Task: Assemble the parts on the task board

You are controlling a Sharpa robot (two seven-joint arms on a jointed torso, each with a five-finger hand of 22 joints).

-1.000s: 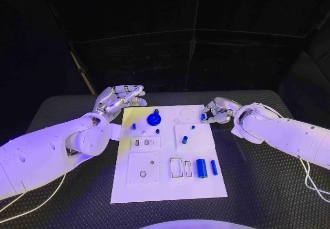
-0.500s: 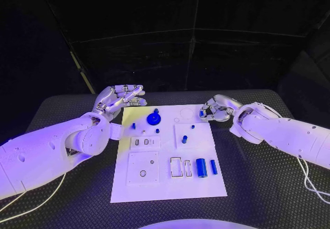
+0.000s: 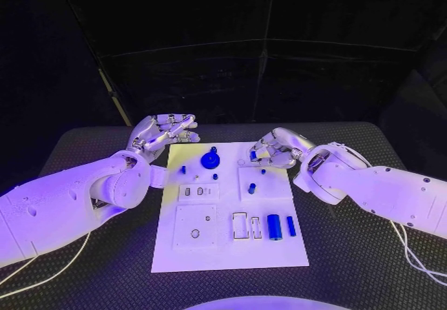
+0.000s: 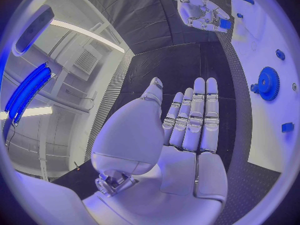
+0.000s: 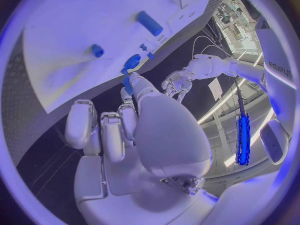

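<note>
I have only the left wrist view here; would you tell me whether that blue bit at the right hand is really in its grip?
Observer: Yes. The right wrist view shows the right hand pinching a small blue part at its fingertips.
Operator: Thank you. Where does it hang over the board?
Observer: In the head view it is above the board's far right corner, to the right of the gear.
Operator: And what lies at the board's near end?
Observer: A thick cylinder and a thin cylinder lie side by side near the right edge.
</note>
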